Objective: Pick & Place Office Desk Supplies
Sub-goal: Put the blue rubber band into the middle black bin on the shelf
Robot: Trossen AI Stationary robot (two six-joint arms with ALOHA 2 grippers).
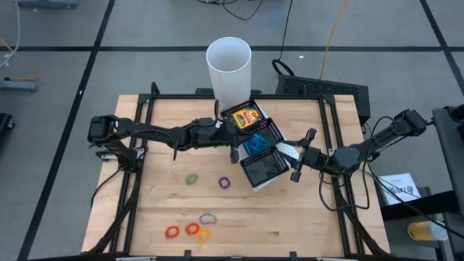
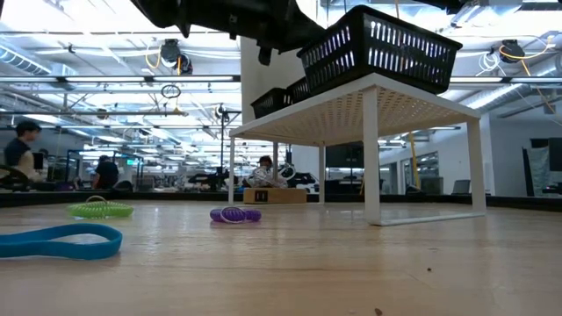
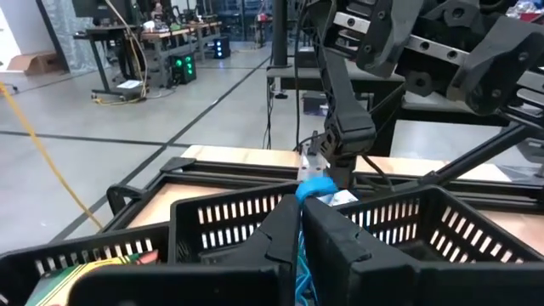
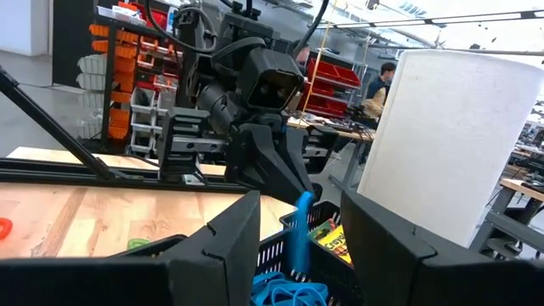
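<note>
A robotics lab or workshop: rows of workbenches point(image 3: 144, 38) with equipment, red and orange parts bins point(image 4: 110, 51), overhead ducting and seated people point(image 2: 22, 154) behind.

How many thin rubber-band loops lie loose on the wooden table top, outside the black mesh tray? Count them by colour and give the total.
Green thin rubber-band loop: 1
Purple loop: 1
Blue-grey loop: 1
Red-to-orange loops: 3
Total: 6
</note>
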